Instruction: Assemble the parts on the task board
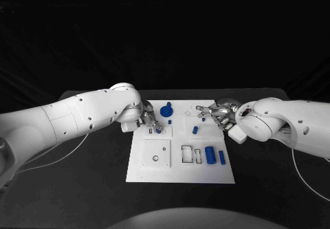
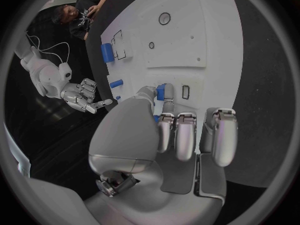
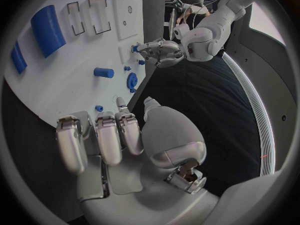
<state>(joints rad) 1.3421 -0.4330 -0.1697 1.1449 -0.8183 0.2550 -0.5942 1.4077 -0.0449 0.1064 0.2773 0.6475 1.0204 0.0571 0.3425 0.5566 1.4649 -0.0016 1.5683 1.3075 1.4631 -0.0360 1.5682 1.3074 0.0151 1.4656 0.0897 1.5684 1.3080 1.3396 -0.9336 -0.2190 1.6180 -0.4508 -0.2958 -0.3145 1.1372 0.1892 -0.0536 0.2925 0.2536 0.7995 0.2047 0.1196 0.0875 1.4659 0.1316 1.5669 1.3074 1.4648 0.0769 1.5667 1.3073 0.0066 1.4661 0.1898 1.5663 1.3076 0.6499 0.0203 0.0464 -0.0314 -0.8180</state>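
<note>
The white task board [image 1: 180,169] lies mid-table. My left hand [image 1: 148,120] hovers over its upper left and pinches a small blue part [image 2: 161,92] between thumb and a finger, just beside a small rectangular slot [image 2: 185,91]. My right hand [image 1: 216,114] hangs over the board's upper right edge with fingers apart and nothing in them; its fingers [image 3: 107,137] point toward the board. A blue gear [image 1: 166,111] stands at the board's far side. A short blue peg [image 1: 195,129] lies mid-board. A thick blue cylinder [image 1: 210,154] and a blue bar [image 1: 222,157] lie at the right.
Two empty rectangular recesses [image 1: 188,153] sit left of the cylinder. A square plate with a round hole [image 1: 156,153] takes the board's lower left. Tiny blue pieces [image 1: 170,121] lie near the gear. Black table [image 1: 82,191] surrounds the board.
</note>
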